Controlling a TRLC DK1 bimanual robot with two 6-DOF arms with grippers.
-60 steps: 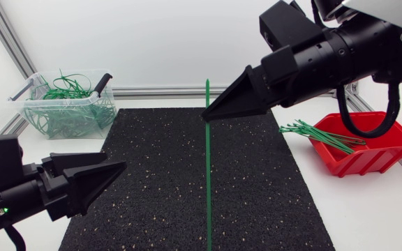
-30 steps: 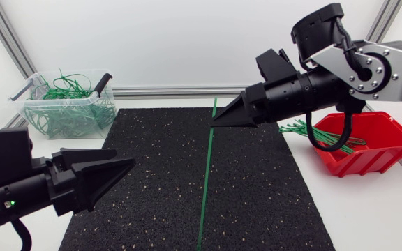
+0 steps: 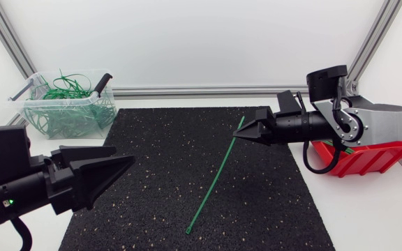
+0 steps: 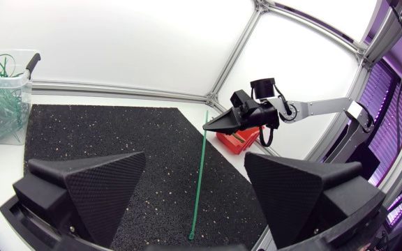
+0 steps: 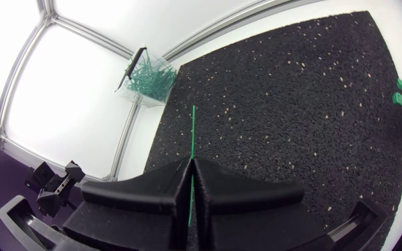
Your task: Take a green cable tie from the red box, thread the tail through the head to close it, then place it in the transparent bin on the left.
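One tie out, the threading yet to come: the right arm's matte black claw (image 3: 239, 133), reaching in from the right of the frame, is pinched shut on the upper end of a single straight green plastic cable tie (image 3: 215, 178). The tie slants down and leftward over the black speckled rubber mat (image 3: 159, 139) to a low end at bottom centre. Whether that end touches the mat cannot be told, nor which end is the head.

The shallow red plastic box (image 3: 372, 159) sits at the right of the frame, partly behind the right arm, so the pick appears done. The strip is unlooped, and threading, closing and delivery all remain.

The left arm's matte black claw (image 3: 122, 155) waits at lower left, its wedge fingers spread wide and holding nothing. In the left wrist view the tie stands ahead of it, in line with the gap between the fingers.

The clear plastic bin (image 3: 61, 124), at upper left on the white surface (image 3: 375, 209) just off the mat's corner, already holds a tangle of green loops.

The two claws are well apart, with only the tie between them, which looks like ample room to meet over the mat. The tighter spots are probably the bin's rim, its black handle (image 3: 102, 85) and the aluminium rail (image 3: 187, 90) behind it.
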